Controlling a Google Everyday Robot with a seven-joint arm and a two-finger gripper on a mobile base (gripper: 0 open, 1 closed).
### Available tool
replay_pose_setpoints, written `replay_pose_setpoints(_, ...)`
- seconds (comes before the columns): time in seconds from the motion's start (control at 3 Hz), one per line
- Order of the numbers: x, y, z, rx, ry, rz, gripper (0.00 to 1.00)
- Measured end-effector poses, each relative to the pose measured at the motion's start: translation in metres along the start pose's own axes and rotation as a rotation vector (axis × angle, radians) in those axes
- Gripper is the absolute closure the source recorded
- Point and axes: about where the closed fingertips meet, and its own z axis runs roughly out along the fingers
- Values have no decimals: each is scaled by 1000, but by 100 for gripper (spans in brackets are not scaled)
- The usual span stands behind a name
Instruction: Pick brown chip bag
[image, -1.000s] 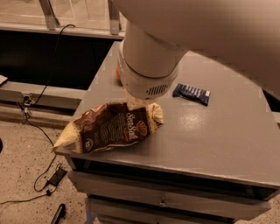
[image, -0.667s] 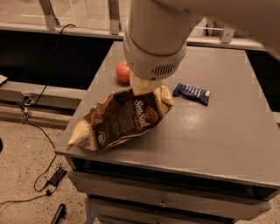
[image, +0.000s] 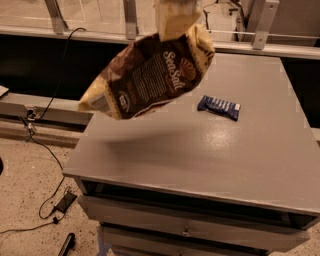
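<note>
a grey worktop (image: 210, 150) on a drawer cabinet (image: 150, 220) stands on a speckled floor (image: 25, 200). behind it, a dark recess (image: 35, 65) runs under metal railing posts (image: 131, 17). the light is warm and dim. the tool (image: 177, 15) is at the top edge, clamping the brown chip bag (image: 150, 75).

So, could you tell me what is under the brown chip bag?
The brown chip bag hangs in the air, gripped by the tool at the top edge. Under it: only grey table and a shadow. The table behind it is covered.
</note>
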Motion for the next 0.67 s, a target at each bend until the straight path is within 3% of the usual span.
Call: replay_pose_setpoints(0.67,-11,-9,-38,86,-23,-8,100)
